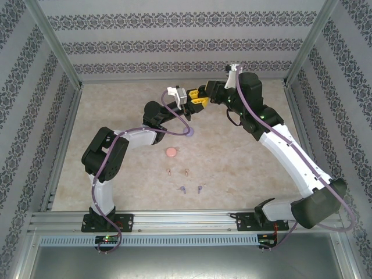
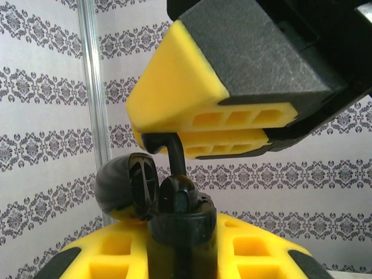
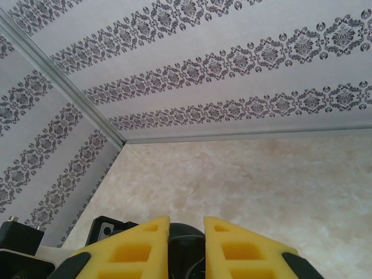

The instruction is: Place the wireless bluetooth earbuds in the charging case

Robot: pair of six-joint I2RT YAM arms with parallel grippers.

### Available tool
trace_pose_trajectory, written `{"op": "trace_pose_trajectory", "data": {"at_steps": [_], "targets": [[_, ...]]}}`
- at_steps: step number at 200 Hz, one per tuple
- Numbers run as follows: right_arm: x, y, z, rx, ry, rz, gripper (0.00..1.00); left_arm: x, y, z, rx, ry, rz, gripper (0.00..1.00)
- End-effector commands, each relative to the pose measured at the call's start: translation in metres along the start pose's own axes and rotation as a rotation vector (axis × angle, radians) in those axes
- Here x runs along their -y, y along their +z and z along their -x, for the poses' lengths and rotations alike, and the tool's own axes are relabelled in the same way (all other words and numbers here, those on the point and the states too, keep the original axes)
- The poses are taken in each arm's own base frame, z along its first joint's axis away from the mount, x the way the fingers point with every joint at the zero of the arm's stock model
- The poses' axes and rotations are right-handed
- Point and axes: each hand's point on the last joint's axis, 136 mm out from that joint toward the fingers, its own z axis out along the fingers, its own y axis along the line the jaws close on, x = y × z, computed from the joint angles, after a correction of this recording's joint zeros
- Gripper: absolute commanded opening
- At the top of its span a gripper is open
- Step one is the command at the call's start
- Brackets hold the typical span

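Where the two arms meet in the air over the far part of the surface (image 1: pixel 244 157), the left jaws are nearly shut, clamped on the body of a black case (image 2: pixel 180 229) that stands upright between them. Its lid (image 2: pixel 122 189) is swung open to one side. The right jaws come in from above the case, tip to tip with the left ones. They are drawn down to a narrow slit and pinch a black earbud (image 2: pixel 174 154), whose stem hangs below them and reaches the mouth of the case. A rounded black shape sits in that mouth, and I cannot tell whether it is a second earbud. In the right wrist view something black shows in the gap between the right jaws.

Below the jaws, toward the arm bases, a purple case (image 1: pixel 187 132) lies on the surface, partly behind a cable (image 1: pixel 174 119). A pink case (image 1: pixel 172 152) lies nearer the bases. Nearer still are two tan earbuds (image 1: pixel 168 172) (image 1: pixel 186 172) side by side, then two purple earbuds (image 1: pixel 182 189) (image 1: pixel 199 188). All lie apart from one another and well clear of the jaws.

The surface is pale and marbled. Walls (image 1: pixel 174 46) with bands of dark damask pattern close it in on three sides, and a metal post (image 2: pixel 93 87) stands behind the jaws.
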Motion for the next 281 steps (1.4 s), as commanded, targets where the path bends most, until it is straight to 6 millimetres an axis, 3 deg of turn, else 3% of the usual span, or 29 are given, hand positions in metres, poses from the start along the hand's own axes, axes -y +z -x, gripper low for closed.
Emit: {"op": "trace_pose_trajectory", "data": {"at_steps": [1,85,175,281], "targets": [[-0.003,0.001,-0.001,0.021,-0.005,0.007,0.18,0.007,0.007,0.018,0.062,0.035,-0.03,0.0],[0.004,0.007,-0.018,-0.015,0.005,-0.004,0.17,0.005,0.007,0.02,0.068,0.04,-0.016,0.0],[-0.001,0.015,-0.037,-0.081,-0.018,-0.013,0.17,0.004,0.007,0.02,0.068,0.036,-0.017,0.0],[0.001,0.026,-0.044,-0.158,-0.007,-0.086,0.15,0.007,0.008,0.014,0.057,0.017,-0.03,0.0]]}}
